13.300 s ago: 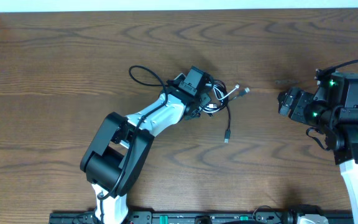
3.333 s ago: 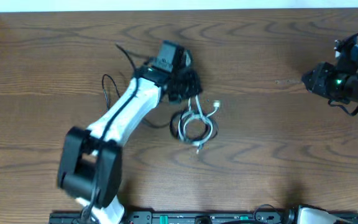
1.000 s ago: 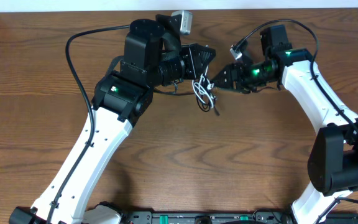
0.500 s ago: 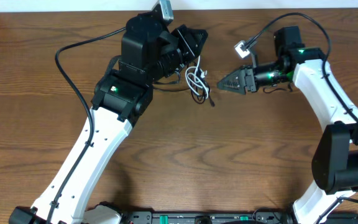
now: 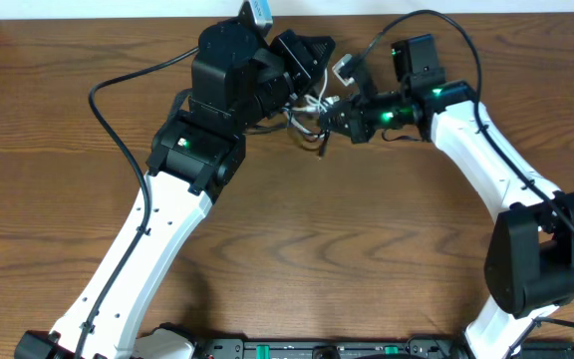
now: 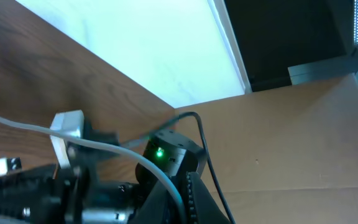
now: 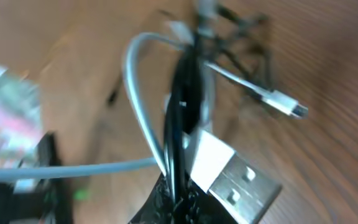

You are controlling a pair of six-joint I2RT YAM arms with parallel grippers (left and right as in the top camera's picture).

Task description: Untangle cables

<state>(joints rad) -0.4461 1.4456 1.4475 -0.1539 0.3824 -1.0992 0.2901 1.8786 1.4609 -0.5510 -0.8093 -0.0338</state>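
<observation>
- We find the left hand (image 5: 317, 72) pressed together, pinching the cables (image 5: 307, 105) at the far middle of the surface (image 5: 367, 249).
- Our right hand (image 5: 339, 122) pinches the same cables, just beside.

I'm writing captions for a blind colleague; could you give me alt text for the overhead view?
The white-and-black left arm and right arm meet near the far edge of a brown wooden table. The left claw and right claw are both shut on a tangle of thin black and white cables held between them.
</observation>
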